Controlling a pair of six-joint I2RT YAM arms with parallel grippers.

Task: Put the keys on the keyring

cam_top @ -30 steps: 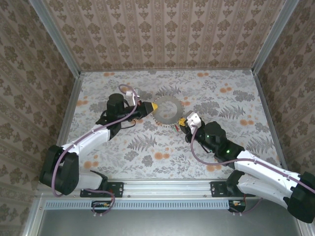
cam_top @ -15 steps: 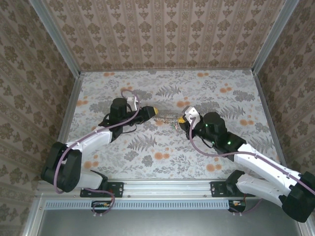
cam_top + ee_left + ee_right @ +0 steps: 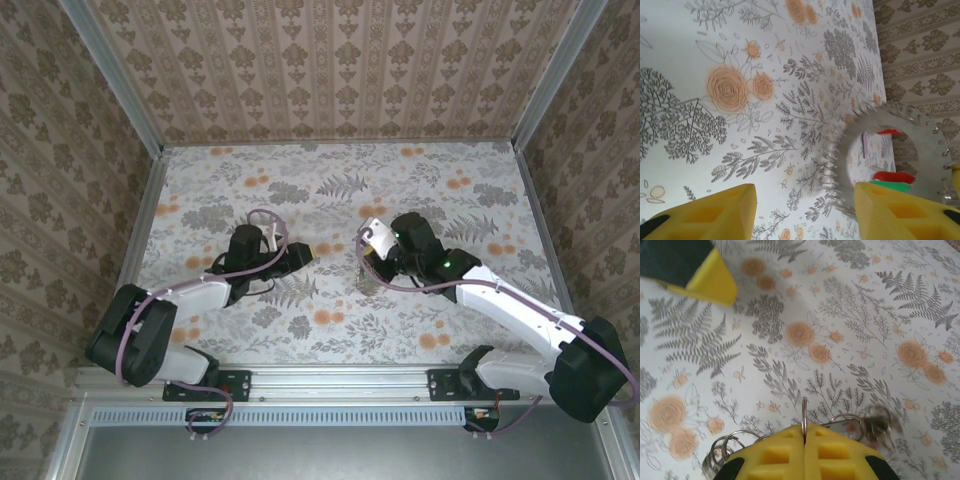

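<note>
In the left wrist view the keyring (image 3: 920, 150) is a blurred pale toothed ring ahead and to the right, clear of the table. Red and green keys (image 3: 891, 178) show through its hole. My left gripper (image 3: 805, 215) is open, and nothing lies between its yellow fingers (image 3: 710, 212). From above, the left gripper (image 3: 303, 252) faces the right gripper (image 3: 366, 258) across a short gap. My right gripper (image 3: 804, 432) is shut, pinching a thin metal loop of the keyring (image 3: 804, 412) edge-on. Small split rings (image 3: 725, 445) and blurred keys (image 3: 881, 420) hang beside it.
The floral tabletop (image 3: 330, 185) is walled by patterned panels at the back and on both sides, with a metal rail (image 3: 340, 378) at the near edge. A yellow fingertip of the left gripper (image 3: 710, 277) shows at the top left of the right wrist view.
The left gripper has opened, let go of the keyring and moved lower. The right gripper has twisted almost in place with the keyring, which has turned from flat to edge-on.
</note>
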